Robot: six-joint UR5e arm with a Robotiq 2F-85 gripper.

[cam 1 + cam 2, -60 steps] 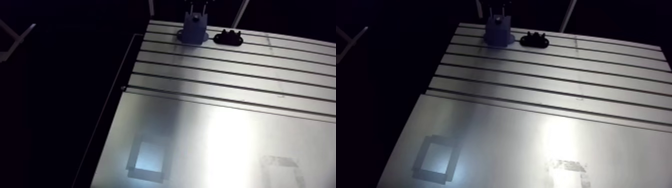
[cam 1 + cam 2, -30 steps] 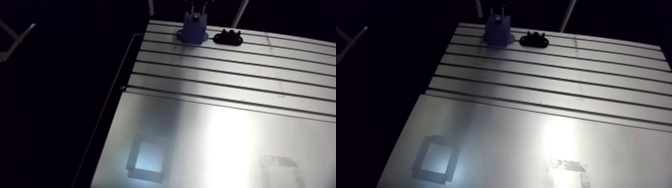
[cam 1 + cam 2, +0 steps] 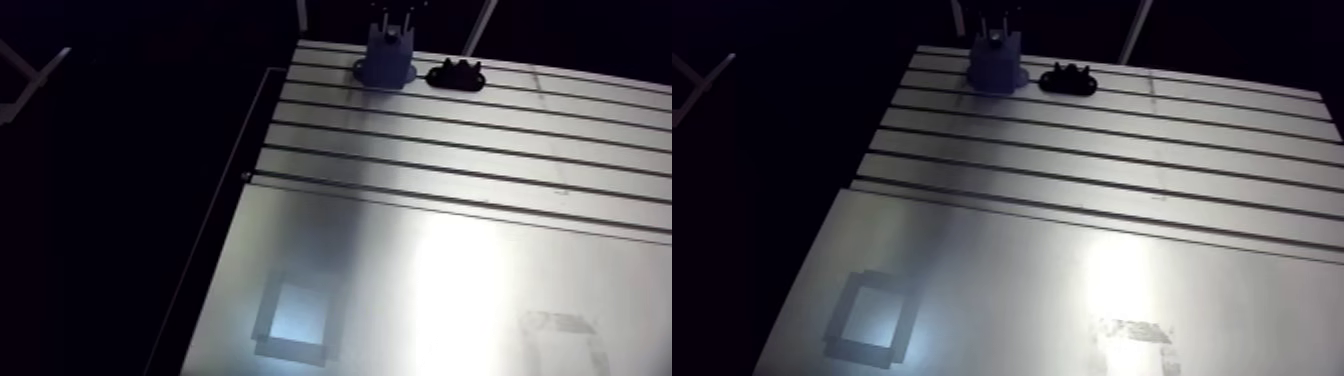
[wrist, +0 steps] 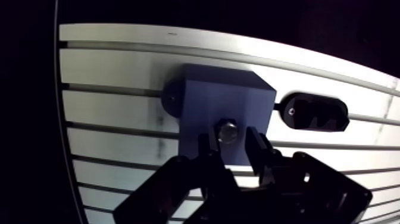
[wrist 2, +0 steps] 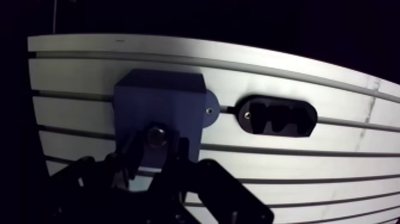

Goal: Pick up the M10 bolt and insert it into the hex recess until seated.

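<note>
The M10 bolt [image 4: 227, 130] stands head-up in the top of the blue block [image 4: 205, 95], and nothing has shifted since the earlier pictures. The tool [image 4: 231, 138] stands open around the bolt's head, so I judge the bolt not yet picked up, with the grasp still to come. A black holder [image 4: 313, 112] lies just beside the block on the slotted tabletop [image 4: 107, 110]. Beyond the tabletop's edge all is dark.

The shiny bolt [image 4: 227, 131] sits upright in the top of the blue block [image 4: 220, 98].
</note>
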